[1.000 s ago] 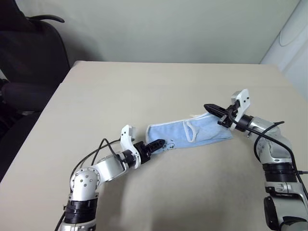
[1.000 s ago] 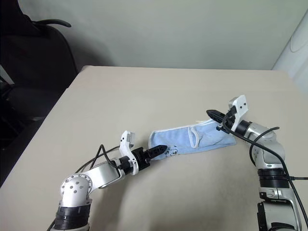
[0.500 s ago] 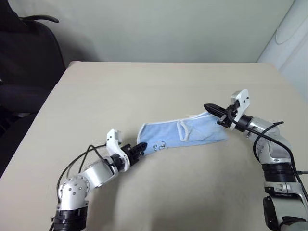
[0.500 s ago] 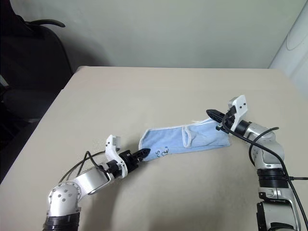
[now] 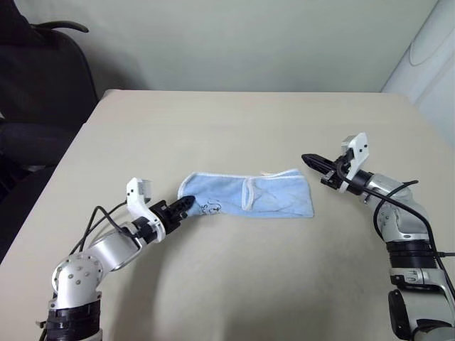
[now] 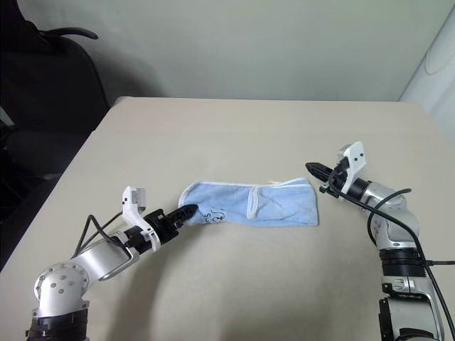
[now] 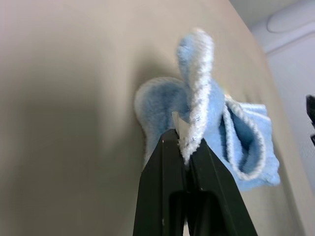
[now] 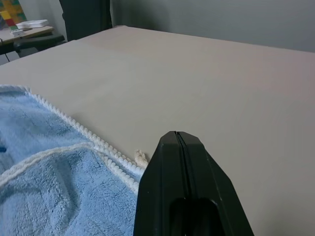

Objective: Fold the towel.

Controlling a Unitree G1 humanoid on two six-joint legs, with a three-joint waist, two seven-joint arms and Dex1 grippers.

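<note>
Towel (image 5: 249, 195) edge between left fingers (image 7: 162, 189)

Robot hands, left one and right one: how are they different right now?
The left hand pinches the edge of the blue towel; the right hand holds nothing. The left hand sits low at the towel's left end; the right hand hangs just off the towel's right end, apart from it. Both have black fingers, and both are shut.
</note>
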